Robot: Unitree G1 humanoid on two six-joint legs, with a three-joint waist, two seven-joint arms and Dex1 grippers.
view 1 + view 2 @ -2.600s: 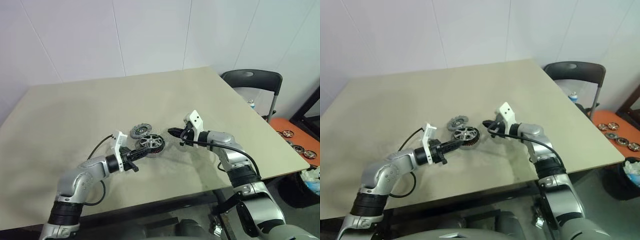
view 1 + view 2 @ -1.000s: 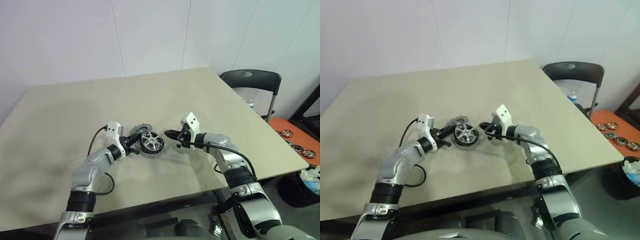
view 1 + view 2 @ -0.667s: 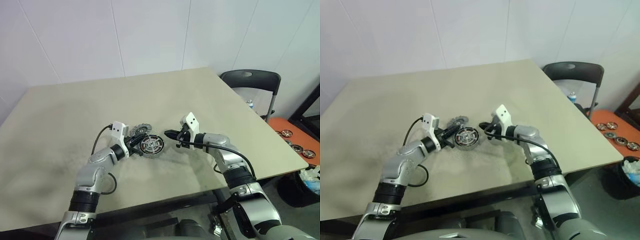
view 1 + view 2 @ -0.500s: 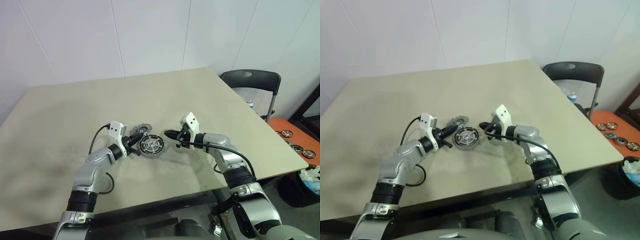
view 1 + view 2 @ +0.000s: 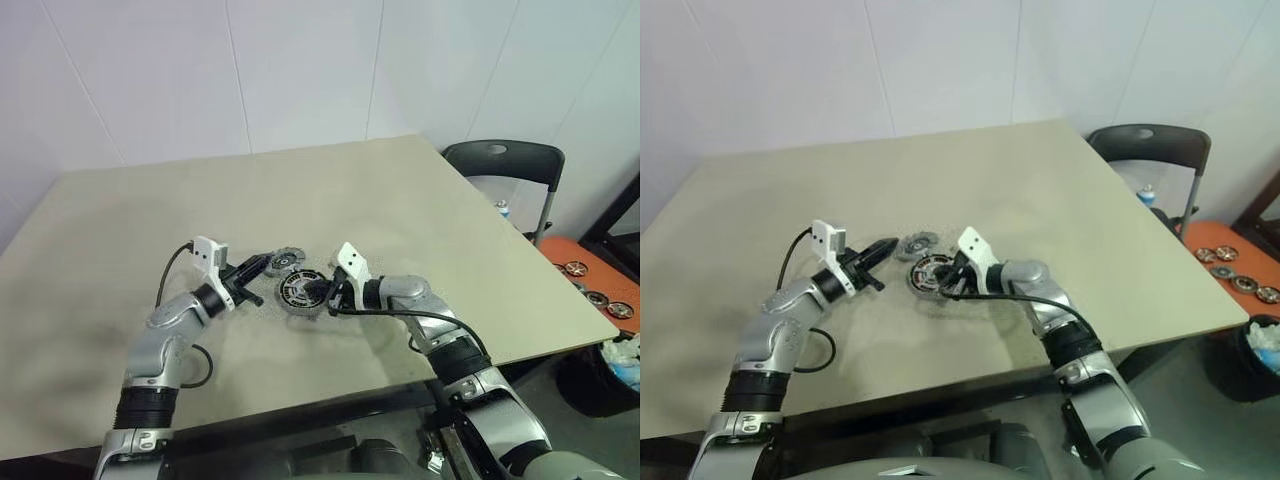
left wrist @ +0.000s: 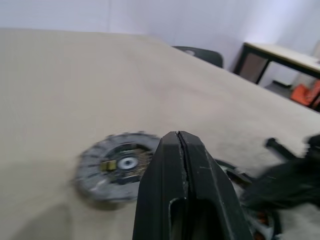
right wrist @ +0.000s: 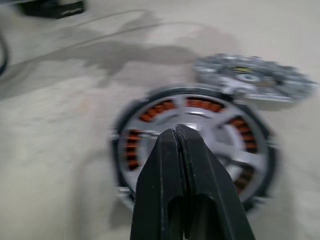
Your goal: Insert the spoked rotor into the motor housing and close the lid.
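The motor housing [image 7: 131, 150] lies flat on the table, and the spoked rotor [image 7: 215, 131] sits inside it with copper windings showing between its silver spokes. Just behind the housing rests the grey notched lid [image 5: 283, 260]. My right gripper [image 5: 322, 295] is shut, its tips hovering over the near right side of the housing [image 5: 299, 291]. My left gripper [image 5: 260, 264] is shut with nothing in it; it points level at the lid [image 6: 116, 165] from the left and stands a little short of it.
The beige table [image 5: 150, 210] has wide bare room all round the parts. A black chair [image 5: 505, 160] stands off its far right corner. An orange tray [image 5: 590, 280] with several round parts lies on the floor to the right.
The left gripper has drawn back to the left, away from the housing. The right gripper has swung left onto the housing's near right side. The rotor and housing now lie flat.
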